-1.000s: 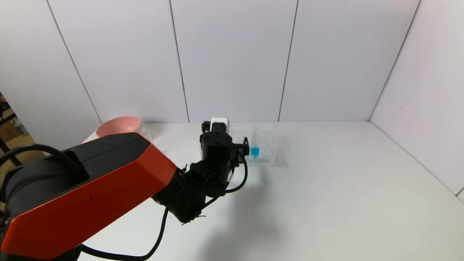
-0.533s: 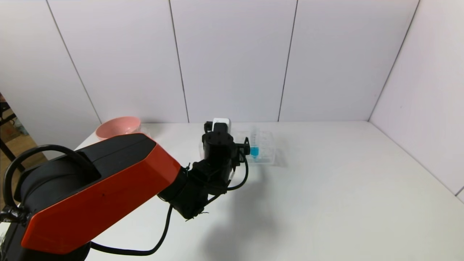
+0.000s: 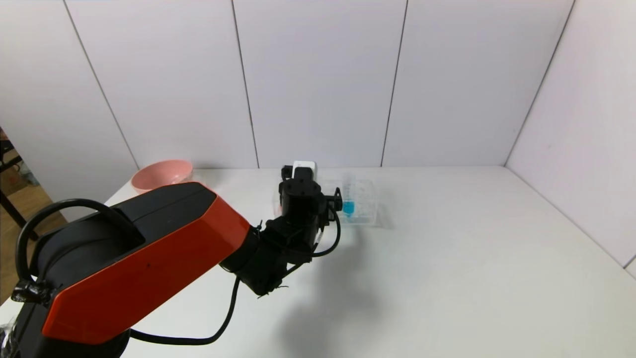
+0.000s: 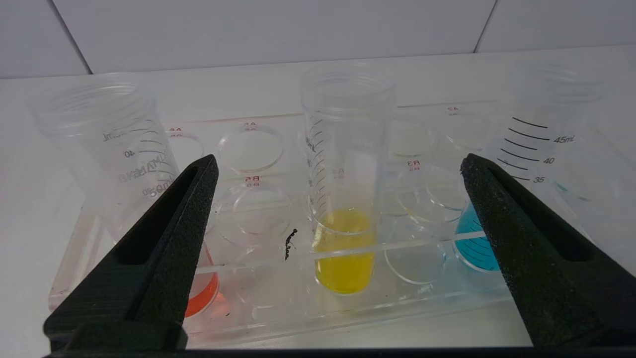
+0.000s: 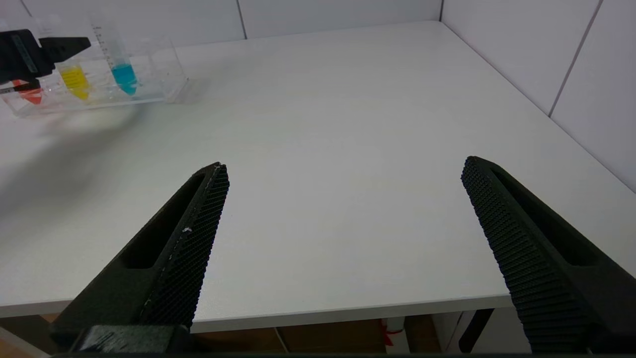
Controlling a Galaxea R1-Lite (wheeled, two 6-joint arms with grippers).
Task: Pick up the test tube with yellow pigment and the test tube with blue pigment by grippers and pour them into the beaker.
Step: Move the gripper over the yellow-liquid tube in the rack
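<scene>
Left gripper (image 4: 338, 174) is wide open, right in front of the yellow tube (image 4: 345, 199) – not touching. Blue tube (image 4: 502, 199) stands beside it in the clear rack (image 4: 124, 318). Right gripper (image 5: 343, 169) hangs open – far off, over the table (image 5: 348, 99).

- We are looking at a white table (image 3: 447, 268) running out to the white wall panels at the far and right sides.
- A clear tube rack (image 3: 365, 209) is sitting directly on it near the far edge, about the middle.
- A pink bowl (image 3: 161, 174) is resting at the far left corner, well apart from the rack.
</scene>
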